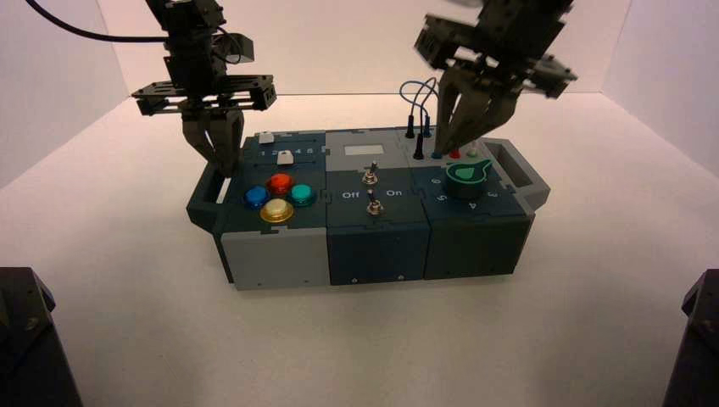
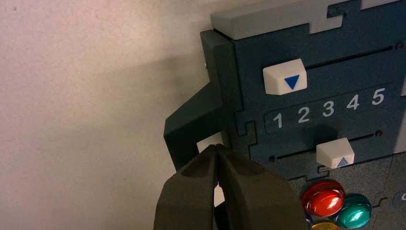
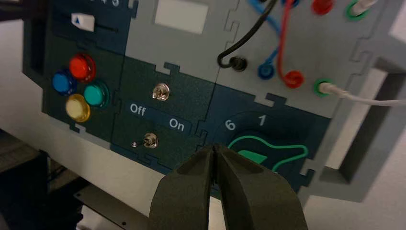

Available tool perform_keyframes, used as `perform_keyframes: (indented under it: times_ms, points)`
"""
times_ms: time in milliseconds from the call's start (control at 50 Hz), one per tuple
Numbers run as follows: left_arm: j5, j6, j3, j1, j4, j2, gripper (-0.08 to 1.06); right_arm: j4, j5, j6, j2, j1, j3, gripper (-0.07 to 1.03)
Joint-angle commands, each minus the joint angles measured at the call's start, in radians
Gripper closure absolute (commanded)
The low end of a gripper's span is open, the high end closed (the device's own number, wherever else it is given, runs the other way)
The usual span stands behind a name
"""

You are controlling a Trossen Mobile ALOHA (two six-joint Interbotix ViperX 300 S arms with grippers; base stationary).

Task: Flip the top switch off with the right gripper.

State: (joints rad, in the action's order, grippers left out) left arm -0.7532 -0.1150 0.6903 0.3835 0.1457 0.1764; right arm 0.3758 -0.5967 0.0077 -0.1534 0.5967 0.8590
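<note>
The top switch (image 1: 370,176) is a small silver toggle in the box's dark middle panel, just behind the "Off" and "On" lettering (image 3: 138,109); the right wrist view shows it too (image 3: 161,92). A matching toggle (image 3: 151,140) sits on the near side of that lettering. My right gripper (image 1: 443,149) hangs shut, empty, over the box's right part, above the wire sockets and behind the green knob (image 1: 465,176), well right of the switch. Its joined tips (image 3: 214,147) show near the knob. My left gripper (image 1: 224,166) is shut, empty, over the box's left handle (image 2: 191,120).
Red, blue, teal and yellow buttons (image 1: 278,197) sit front left, with two white sliders (image 2: 284,76) behind them. Wires (image 1: 420,93) arch up from sockets at the back right. A grey handle (image 1: 517,165) juts from the right end. Dark bases (image 1: 25,339) stand at both front corners.
</note>
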Motion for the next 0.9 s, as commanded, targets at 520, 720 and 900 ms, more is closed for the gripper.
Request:
perform_keyframes:
  times_ms: [520,720,900]
  points:
    - [0.015,0.018,0.003,0.031,-0.005,0.034,1.01,0.012,0.009,0.005,0.14,0.031,-0.12,0.99]
    - [0.015,0.02,0.005,0.031,-0.006,0.034,1.01,0.012,0.011,0.002,0.175,0.037,-0.135,0.99]
    - [0.021,0.02,0.005,0.031,-0.006,0.034,1.01,0.014,0.015,0.003,0.196,0.048,-0.147,0.99]
